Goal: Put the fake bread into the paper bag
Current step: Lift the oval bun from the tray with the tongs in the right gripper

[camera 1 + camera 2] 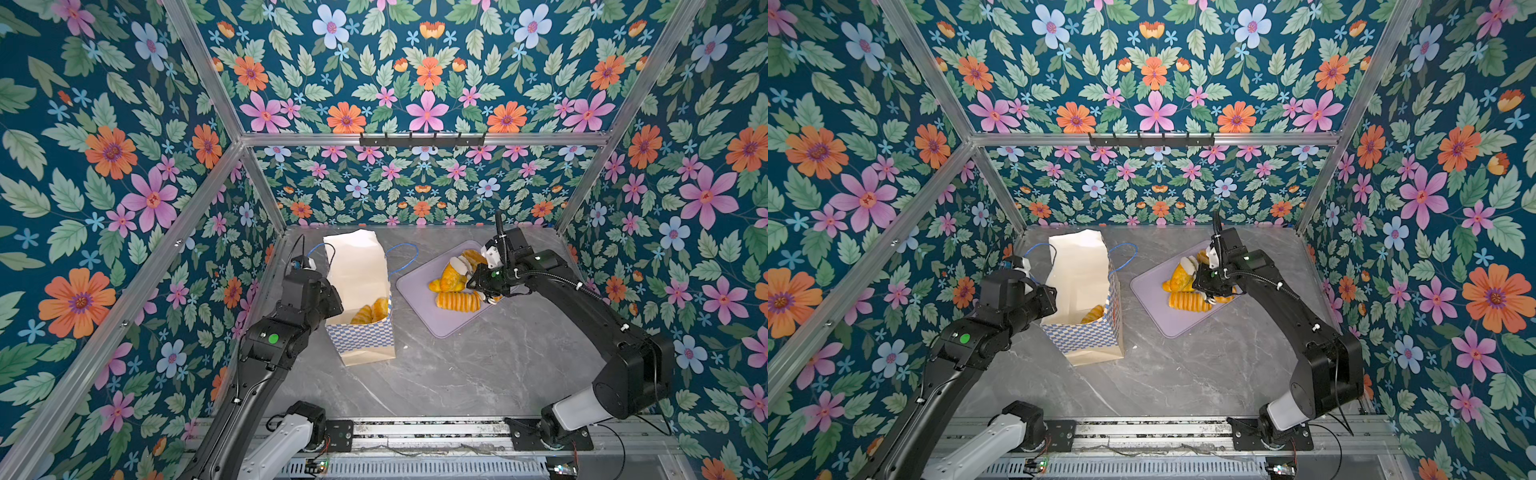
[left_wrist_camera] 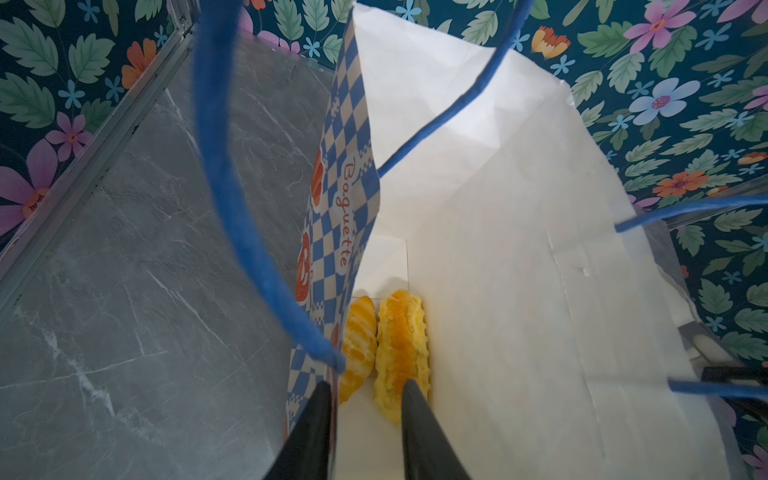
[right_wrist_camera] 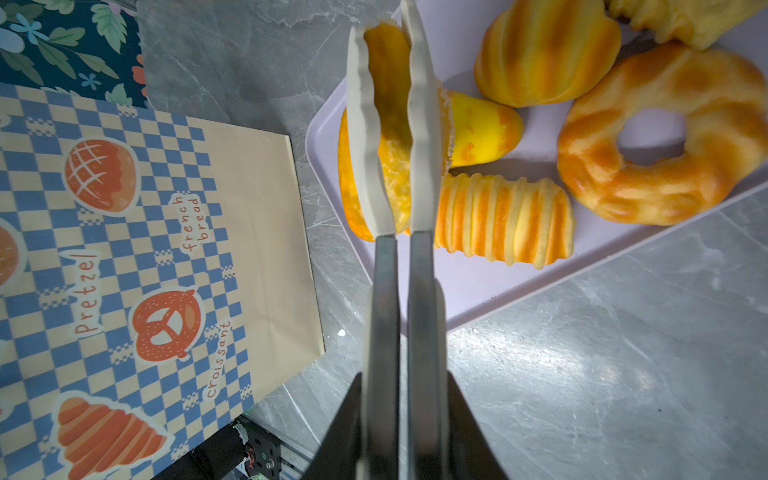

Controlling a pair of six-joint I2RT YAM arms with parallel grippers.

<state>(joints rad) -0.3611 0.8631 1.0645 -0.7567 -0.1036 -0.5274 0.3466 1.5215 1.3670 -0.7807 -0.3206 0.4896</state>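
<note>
My right fingers (image 3: 403, 378) squeeze tongs (image 3: 422, 124) pinching a loaf (image 3: 392, 166) across its middle at the tray (image 3: 478, 291) edge. It looks light, squashy, glossy, so likely slips if nipped near an end. Left fingers (image 2: 368, 384) stand apart astride the paper bag (image 2: 498, 249) rim, two rolls (image 2: 399, 345) inside.

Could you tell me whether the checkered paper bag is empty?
No, two glossy golden toy loaves lie side by side on the floor of the tall cream paper bag.

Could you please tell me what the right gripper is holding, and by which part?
The right gripper holds tongs by their metal handles; the white tips pinch a bread lengthwise.
</note>
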